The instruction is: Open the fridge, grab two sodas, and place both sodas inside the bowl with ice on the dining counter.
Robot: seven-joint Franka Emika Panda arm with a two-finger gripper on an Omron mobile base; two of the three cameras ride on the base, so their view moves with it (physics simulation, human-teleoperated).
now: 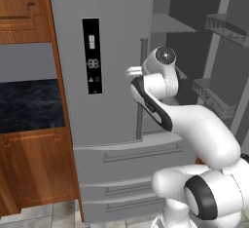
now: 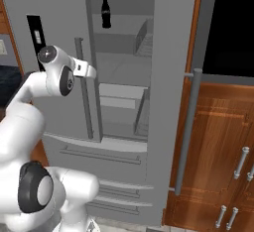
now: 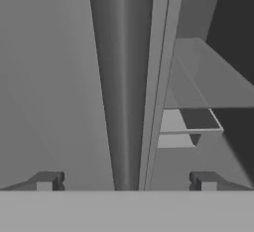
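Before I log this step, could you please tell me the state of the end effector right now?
End effector: open and holding nothing; its fingertips stand either side of the left fridge door's bar handle.

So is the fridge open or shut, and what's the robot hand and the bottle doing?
Tall grey steel fridge: right door swung open, left door shut.
Long vertical bar handle on the left door: between the open fingers, not gripped.
Robot hand: open, empty.
Slim black cola bottle: upright on an upper shelf.
Fridge drawers: shut.
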